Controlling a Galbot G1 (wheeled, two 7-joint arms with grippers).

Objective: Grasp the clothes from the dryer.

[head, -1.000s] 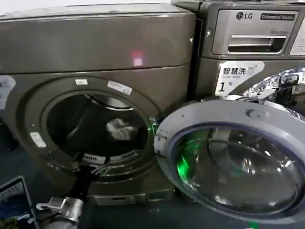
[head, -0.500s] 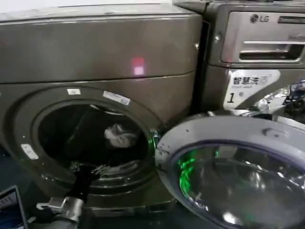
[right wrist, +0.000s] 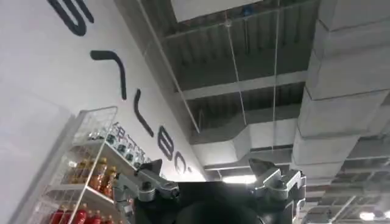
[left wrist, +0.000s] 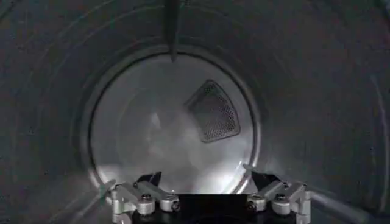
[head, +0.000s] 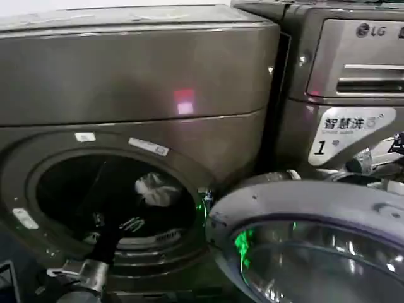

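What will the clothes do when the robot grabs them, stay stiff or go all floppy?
Probably floppy: the clothes are a crumpled, wrinkly white bundle, so they should sag and dangle from the left gripper. Likely light too, being far smaller than the dryer mouth. They might drag or snag on the drum rather than roll.

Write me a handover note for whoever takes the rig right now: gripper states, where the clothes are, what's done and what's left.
Left gripper: open and empty, reaching through the mouth of the dryer into the drum.
Right gripper: open and empty, parked pointing up toward the ceiling.
Clothes: small pale bundle inside the drum, beyond the left gripper, untouched.
Door: swung open to the right.
Done: door open, left arm inside.
Left: reach the clothes, close on them, pull out.
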